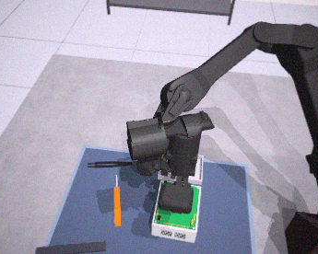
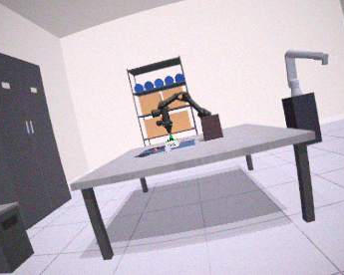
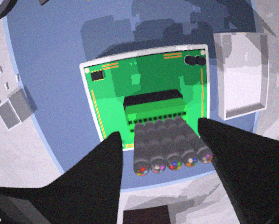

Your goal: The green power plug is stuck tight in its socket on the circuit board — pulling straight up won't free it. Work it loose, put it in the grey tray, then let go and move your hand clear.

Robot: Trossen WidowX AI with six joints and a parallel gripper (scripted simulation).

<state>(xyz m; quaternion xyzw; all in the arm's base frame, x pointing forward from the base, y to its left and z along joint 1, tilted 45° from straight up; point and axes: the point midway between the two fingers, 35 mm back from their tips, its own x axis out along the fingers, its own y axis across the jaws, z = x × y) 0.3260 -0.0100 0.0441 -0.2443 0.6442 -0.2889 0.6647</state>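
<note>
You had one board (image 1: pixel 175 219) (image 3: pixel 155 100), one tray (image 1: pixel 197 174) (image 3: pixel 242 75), one plug (image 3: pixel 155 107) with five cables (image 3: pixel 165 142), one orange tool (image 1: pixel 117 206) and one pair of tweezers (image 1: pixel 110 164).

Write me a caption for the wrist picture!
Open pincer around the green plug, grey tray beside the board.

no text, label or number can be read on anything here.
</note>
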